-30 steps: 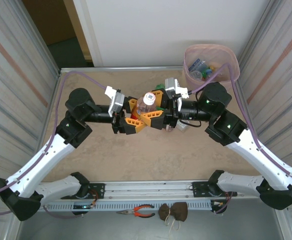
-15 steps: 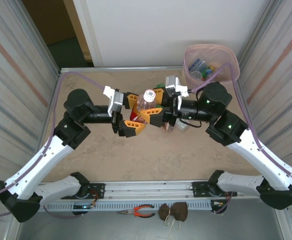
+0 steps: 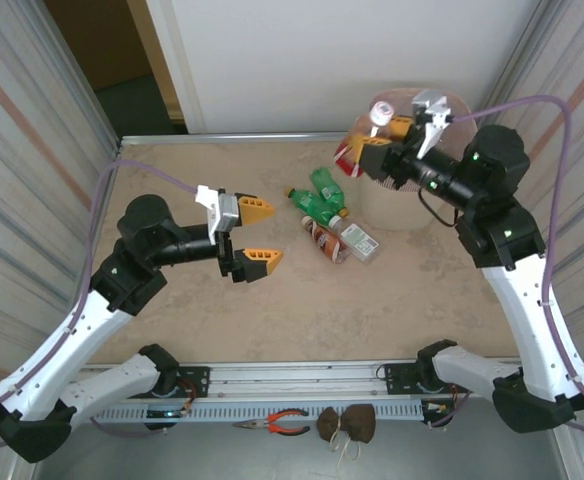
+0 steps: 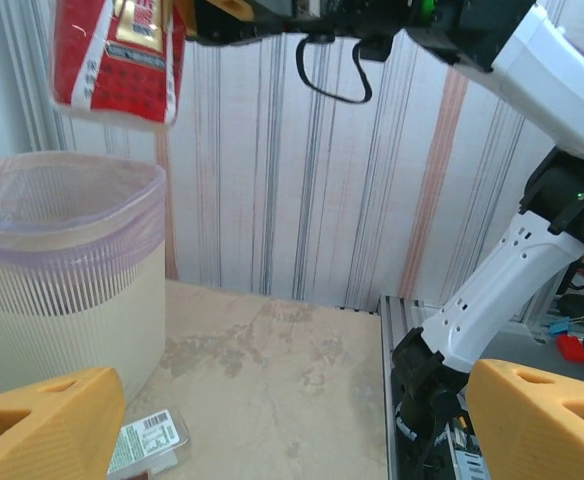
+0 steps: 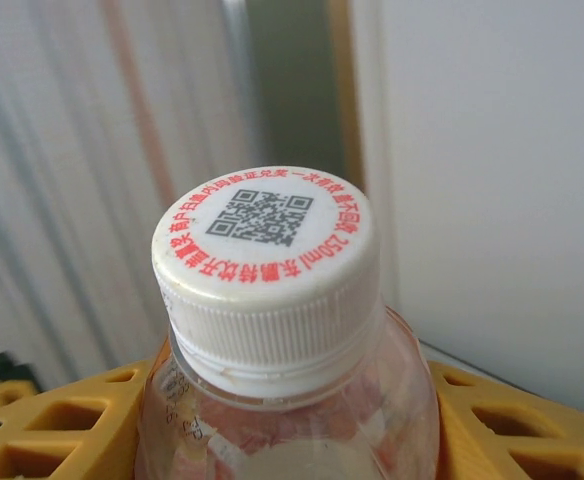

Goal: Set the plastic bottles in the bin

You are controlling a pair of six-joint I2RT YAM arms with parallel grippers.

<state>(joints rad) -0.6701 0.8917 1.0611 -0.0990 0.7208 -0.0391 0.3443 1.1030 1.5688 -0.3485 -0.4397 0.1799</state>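
The right arm reached high at the far right corner of the table point(image 3: 172, 330). Its right end effector point(image 3: 377, 140) pinched a clear bottle point(image 3: 351, 155) between orange fingers point(image 5: 62, 430), one pressed to each side of the body below the neck. The bottle had a red label and a white screw cap point(image 5: 267, 255) printed with a QR code ringed by red lettering. It hung in the air above the mouth of the bin point(image 4: 67, 280), close to the rim edge that faced the middle of the table. The bin was a tall, pale, ribbed wastebasket with a pink top edge, standing on the table near the back wall.

The left arm stretched over the left half of the table. Its left end effector point(image 3: 262, 236) was spread wide with nothing between its two orange fingers, pointing towards the bin and well apart from it.

More bottles lay on their sides in a loose huddle on the table, between the left end effector and the bin: green bottles point(image 3: 324, 190) farthest back, a brown bottle point(image 3: 322, 240) in front of them, and a white-labelled bottle point(image 3: 357, 241) just beside that.

A pair of orange-handled pliers point(image 3: 287, 422) lay on the metal ledge at the near edge, between the arm bases.
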